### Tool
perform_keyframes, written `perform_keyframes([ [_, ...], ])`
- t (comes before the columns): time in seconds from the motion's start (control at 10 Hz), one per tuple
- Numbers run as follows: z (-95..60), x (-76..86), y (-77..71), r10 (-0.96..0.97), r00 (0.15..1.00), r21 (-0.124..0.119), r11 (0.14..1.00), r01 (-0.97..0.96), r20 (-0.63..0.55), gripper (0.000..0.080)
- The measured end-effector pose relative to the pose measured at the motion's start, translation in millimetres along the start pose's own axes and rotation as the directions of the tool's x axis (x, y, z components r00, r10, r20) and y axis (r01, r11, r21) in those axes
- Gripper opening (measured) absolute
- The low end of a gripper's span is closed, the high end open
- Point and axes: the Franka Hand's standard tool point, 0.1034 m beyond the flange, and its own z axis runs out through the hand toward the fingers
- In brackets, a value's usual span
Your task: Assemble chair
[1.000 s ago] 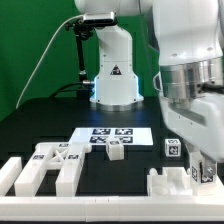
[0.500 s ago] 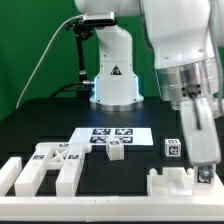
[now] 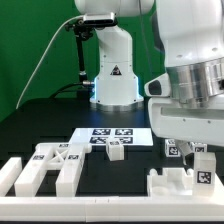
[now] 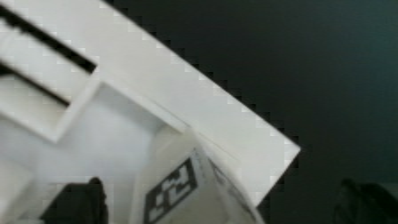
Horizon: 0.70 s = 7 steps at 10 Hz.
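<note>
Evidently the end effector [image 4: 219, 203] stands wide open, its dark fingers [image 4: 75, 203] well apart, above a tagged white chair part [image 4: 143, 140] on the black bench [image 4: 311, 70].

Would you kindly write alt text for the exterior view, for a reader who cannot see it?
A white robot arm hangs over tagged chair parts at the exterior view's right. Other chair parts lie at its left, with the marker board farther back.

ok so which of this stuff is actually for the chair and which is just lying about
for the chair: tagged frame parts, small block, tagged cube, upright tagged bar, blocky part
just there: marker board, border rail, cable
</note>
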Motion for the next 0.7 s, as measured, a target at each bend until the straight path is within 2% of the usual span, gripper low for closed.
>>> perform_keyframes([
  [0.2,0.1,1.9,0.9,-0.190,0.982,-0.012,0.982,0.190,-0.011,0.0649],
  [0.3,-0.7,6.8,-2.6,-0.432,0.900,-0.044,0.902,0.430,-0.060,0.0649],
  [0.4,0.7,5.7,-3.1,-0.447,0.891,-0.046,0.894,0.445,-0.076,0.0649],
  [0.5,0.9,6.1,-2.0,-0.370,0.926,-0.039,0.929,0.368,-0.076,0.0514],
  [0.6,1.1,6.2,-1.8,-0.334,0.940,-0.035,0.943,0.332,-0.077,0.0514],
  [0.7,2.0,5.9,0.3,-0.226,0.971,-0.030,0.974,0.224,-0.076,0.0375],
])
